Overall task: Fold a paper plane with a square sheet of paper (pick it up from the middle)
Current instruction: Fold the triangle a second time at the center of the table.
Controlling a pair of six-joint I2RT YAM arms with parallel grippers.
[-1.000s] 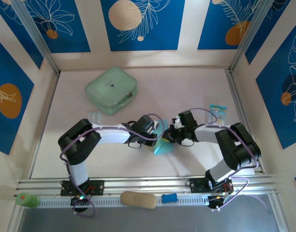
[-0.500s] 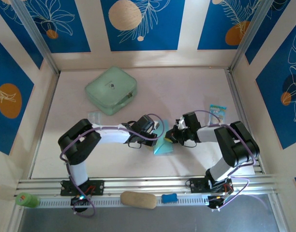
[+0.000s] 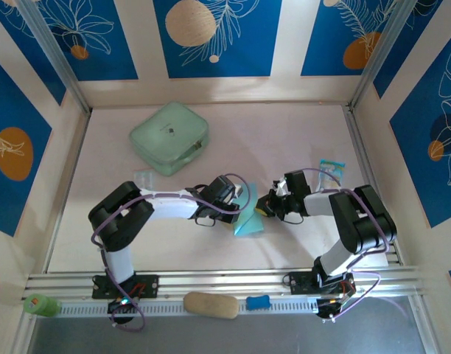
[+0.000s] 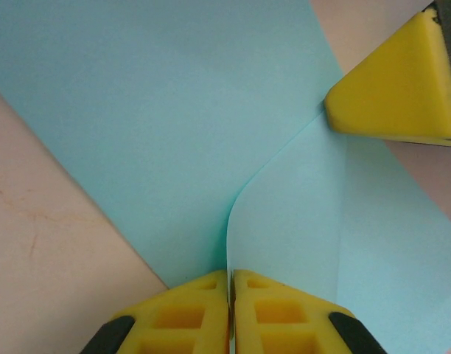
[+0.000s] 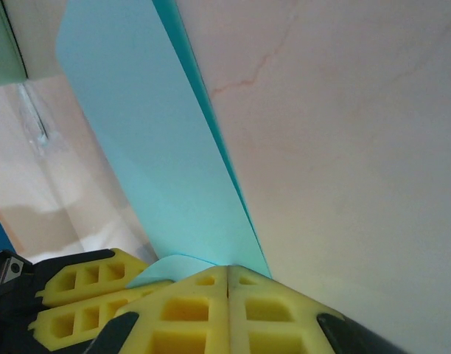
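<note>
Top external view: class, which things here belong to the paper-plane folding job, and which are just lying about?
Belong to the job:
- square sheet of paper, partly folded
- left gripper, shut on the sheet
- right gripper, shut on the sheet

Just lying about:
- mint-green case
- printed packet
- tan oblong object and blue piece on the front rail

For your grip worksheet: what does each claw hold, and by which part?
Both pinch the light blue paper sheet: the left claw on the curled flap's edge, the right claw on an edge too.
</note>
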